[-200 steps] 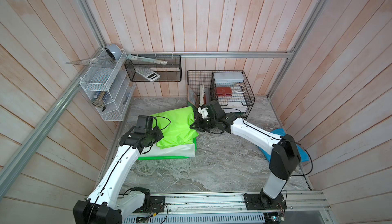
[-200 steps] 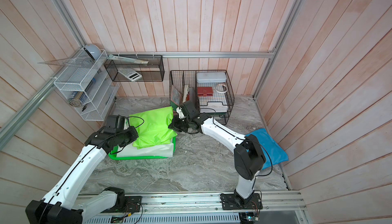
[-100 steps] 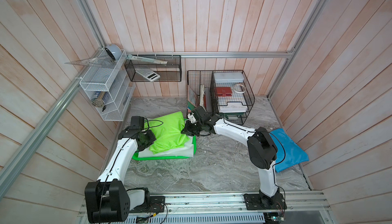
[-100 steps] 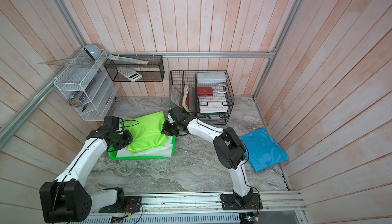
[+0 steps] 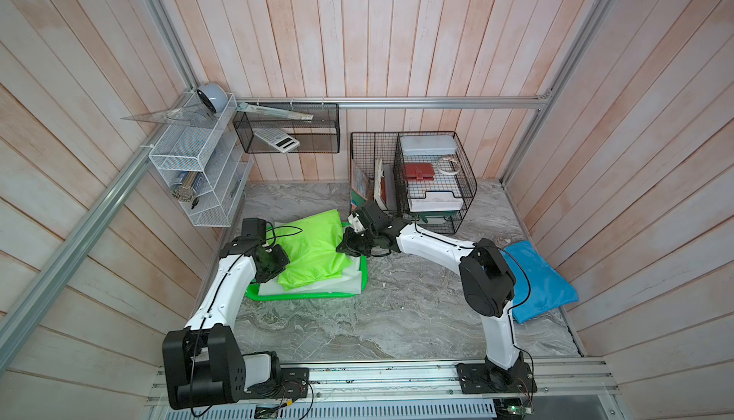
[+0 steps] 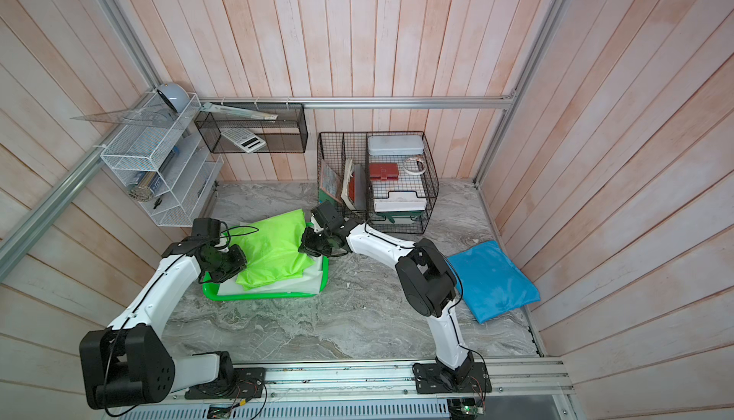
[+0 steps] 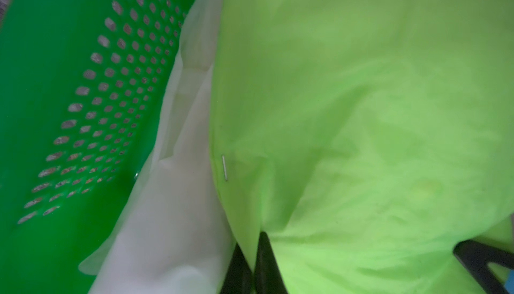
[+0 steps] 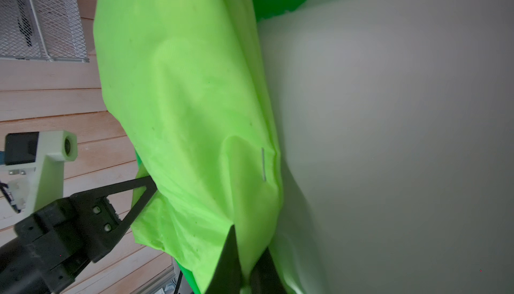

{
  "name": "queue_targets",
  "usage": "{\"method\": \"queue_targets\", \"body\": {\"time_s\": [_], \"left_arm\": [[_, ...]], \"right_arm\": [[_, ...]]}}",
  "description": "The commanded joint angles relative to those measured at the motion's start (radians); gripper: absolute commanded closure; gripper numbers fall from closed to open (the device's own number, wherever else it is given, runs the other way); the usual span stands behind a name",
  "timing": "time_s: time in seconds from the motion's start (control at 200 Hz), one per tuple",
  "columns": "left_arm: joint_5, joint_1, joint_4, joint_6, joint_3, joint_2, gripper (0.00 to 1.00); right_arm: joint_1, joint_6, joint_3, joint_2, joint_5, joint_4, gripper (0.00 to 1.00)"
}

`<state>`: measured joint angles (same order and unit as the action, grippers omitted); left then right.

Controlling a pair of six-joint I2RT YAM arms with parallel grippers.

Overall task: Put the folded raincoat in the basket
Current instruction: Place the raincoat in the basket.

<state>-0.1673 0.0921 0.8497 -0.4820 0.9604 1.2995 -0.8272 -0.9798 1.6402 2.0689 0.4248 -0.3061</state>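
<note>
The folded raincoat (image 5: 313,247) (image 6: 274,251) is lime green and spreads over the bright green perforated basket (image 5: 302,296) (image 6: 258,296), above a white folded sheet (image 5: 349,281) that lies in it. Its far edge reaches past the basket's far rim. My left gripper (image 5: 280,264) (image 6: 239,265) (image 7: 250,251) is shut on the raincoat's (image 7: 361,111) left edge. My right gripper (image 5: 342,248) (image 6: 305,248) (image 8: 249,248) is shut on the raincoat's (image 8: 180,84) right edge. The basket's wall (image 7: 55,84) and the white sheet (image 7: 172,223) (image 8: 389,111) show in the wrist views.
A blue folded bundle (image 5: 536,279) lies at the right by the wall. A black wire organiser (image 5: 413,179) stands at the back, close behind my right wrist. A white wire rack (image 5: 198,175) hangs on the left wall, and a black mesh shelf (image 5: 286,128) on the back wall.
Both arms have carried the raincoat to the left and down, from higher over the basket's far side to low over the white sheet in it. Both grips stayed shut.
</note>
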Motion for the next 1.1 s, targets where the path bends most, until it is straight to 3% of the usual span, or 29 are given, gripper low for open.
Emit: {"method": "queue_targets", "body": {"time_s": [0.0, 0.54, 1.095], "left_arm": [[0.036, 0.013, 0.079, 0.025, 0.05, -0.034, 1.0], [0.081, 0.014, 0.088, 0.039, 0.049, -0.014, 1.0], [0.06, 0.014, 0.065, 0.044, 0.052, -0.017, 0.98]], "right_arm": [[-0.011, -0.016, 0.047, -0.007, -0.034, -0.024, 0.93], [-0.046, -0.051, 0.038, 0.058, -0.047, 0.027, 0.92], [-0.056, -0.03, 0.013, 0.027, -0.089, -0.005, 0.87]]}}
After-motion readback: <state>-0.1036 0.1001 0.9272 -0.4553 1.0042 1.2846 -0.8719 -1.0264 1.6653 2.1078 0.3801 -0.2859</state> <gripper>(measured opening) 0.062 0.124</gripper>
